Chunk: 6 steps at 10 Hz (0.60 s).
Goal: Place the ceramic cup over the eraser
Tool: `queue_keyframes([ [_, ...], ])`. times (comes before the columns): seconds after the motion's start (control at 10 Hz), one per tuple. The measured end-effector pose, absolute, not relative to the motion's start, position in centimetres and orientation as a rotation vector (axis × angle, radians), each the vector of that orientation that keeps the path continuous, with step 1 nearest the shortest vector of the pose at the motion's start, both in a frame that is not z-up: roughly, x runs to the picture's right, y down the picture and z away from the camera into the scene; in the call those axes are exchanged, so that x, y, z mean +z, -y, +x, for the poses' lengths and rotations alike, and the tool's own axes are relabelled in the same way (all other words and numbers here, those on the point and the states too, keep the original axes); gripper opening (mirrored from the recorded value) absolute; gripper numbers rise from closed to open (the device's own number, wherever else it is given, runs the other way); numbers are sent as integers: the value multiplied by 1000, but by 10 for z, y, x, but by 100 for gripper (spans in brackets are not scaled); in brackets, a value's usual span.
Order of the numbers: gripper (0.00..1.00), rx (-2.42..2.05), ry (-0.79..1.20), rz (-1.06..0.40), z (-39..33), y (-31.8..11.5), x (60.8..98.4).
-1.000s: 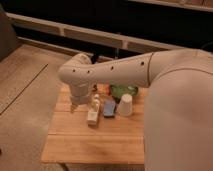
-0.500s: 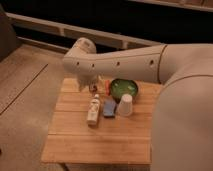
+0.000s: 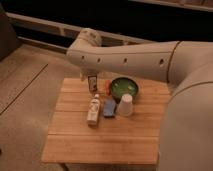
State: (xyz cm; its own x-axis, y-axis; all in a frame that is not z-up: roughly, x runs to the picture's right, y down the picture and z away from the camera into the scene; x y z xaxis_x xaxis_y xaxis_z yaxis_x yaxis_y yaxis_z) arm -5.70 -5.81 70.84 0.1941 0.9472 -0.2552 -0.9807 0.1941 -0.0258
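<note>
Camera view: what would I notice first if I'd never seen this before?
The big white robot arm stretches across the top from the right, and its gripper is hidden behind the arm's far end, above the back of the wooden table. On the table, a green bowl sits behind a white ceramic cup and a blue eraser.

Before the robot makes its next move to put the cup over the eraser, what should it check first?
1. Ceramic cup free: ok, stands on the table, unheld.
2. Cup mouth-down: ok; it looks wider at the bottom.
3. Eraser uncovered: ok, lies flat between bottle and cup.
4. Room around eraser: not ok, both neighbours sit close.
5. Gripper ready: ok, open, hidden behind the arm above the table's far edge.
</note>
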Motion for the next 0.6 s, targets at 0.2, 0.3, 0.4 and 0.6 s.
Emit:
queue_keyframes([
  [0.2,65,1391,-303,-173,-22,37,706],
  [0.3,65,1421,-375,-148,10,26,699],
  [0.4,65,1464,-431,-126,40,16,692],
  [0.6,65,1532,-463,-99,73,8,690],
])
